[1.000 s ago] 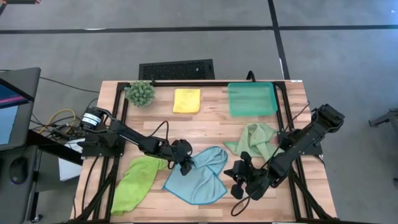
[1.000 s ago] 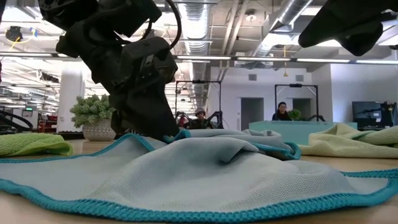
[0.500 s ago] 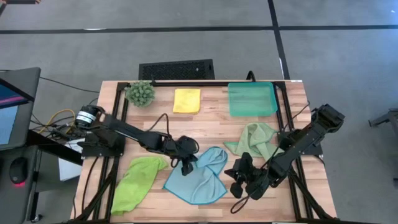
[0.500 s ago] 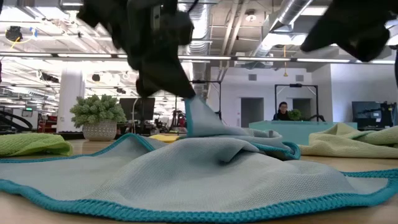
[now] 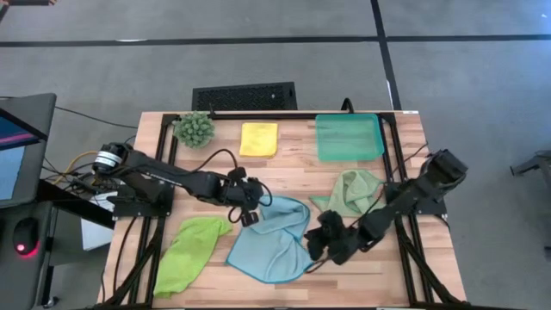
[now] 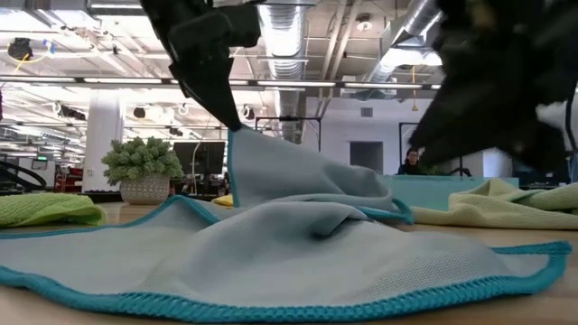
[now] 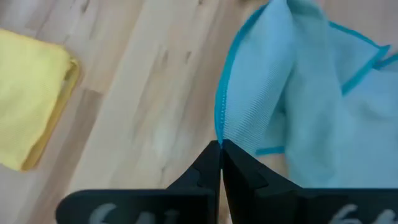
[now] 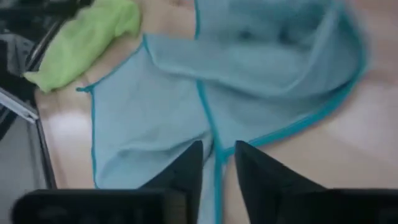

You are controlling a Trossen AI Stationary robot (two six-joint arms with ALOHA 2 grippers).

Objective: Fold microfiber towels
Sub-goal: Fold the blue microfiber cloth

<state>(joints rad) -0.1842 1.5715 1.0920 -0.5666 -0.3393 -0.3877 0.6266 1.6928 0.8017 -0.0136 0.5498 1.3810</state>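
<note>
The wooden table (image 5: 284, 172) carries four cloths, and by the look of them only one is finished. The light blue towel (image 5: 271, 245) lies rumpled at the front centre. The left gripper (image 7: 221, 152) is clamped shut on its hem and lifts a corner, while the right gripper (image 8: 217, 155) hangs partly open over the opposite edge, gripping nothing. The lime green towel (image 5: 185, 250) and sage towel (image 5: 353, 194) lie crumpled; the yellow towel (image 5: 258, 139) sits folded at the back.

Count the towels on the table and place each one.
4: yellow towel at the far edge, sage towel right, blue towel front centre, lime towel front left.
</note>
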